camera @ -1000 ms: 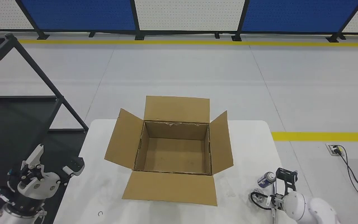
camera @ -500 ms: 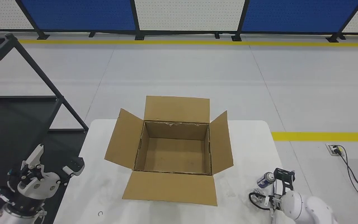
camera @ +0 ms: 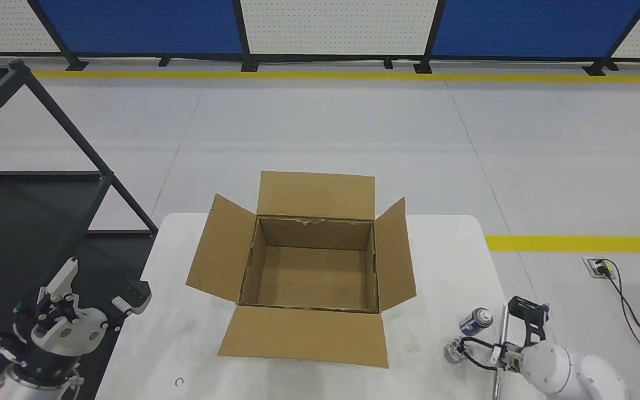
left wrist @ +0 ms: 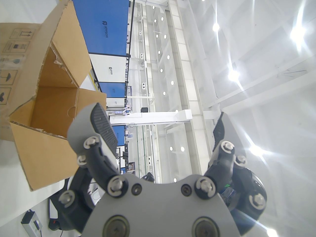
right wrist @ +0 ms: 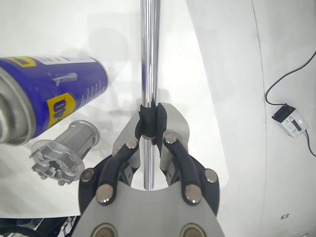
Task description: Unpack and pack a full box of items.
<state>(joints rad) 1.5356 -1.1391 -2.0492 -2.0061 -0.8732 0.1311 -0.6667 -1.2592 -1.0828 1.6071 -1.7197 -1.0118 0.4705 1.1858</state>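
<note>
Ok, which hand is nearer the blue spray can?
Right. The right hand, gripping a metal rod, is just beside the spray can; the left hand is at the left edge of the table, beyond the box.

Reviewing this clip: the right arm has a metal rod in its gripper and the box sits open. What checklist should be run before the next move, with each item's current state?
1. Right gripper clamped on the chrome rod: ok.
2. Cardboard box has all four flaps open and a bare floor: ok.
3. Spray can stands apart from the rod: ok, though close beside it.
4. Flanged metal part lies on the table, untouched by the gripper: ok.
5. Left gripper open, holding nothing, away from the box: ok.
6. Rod short enough to lie flat inside the box: cannot tell.
</note>
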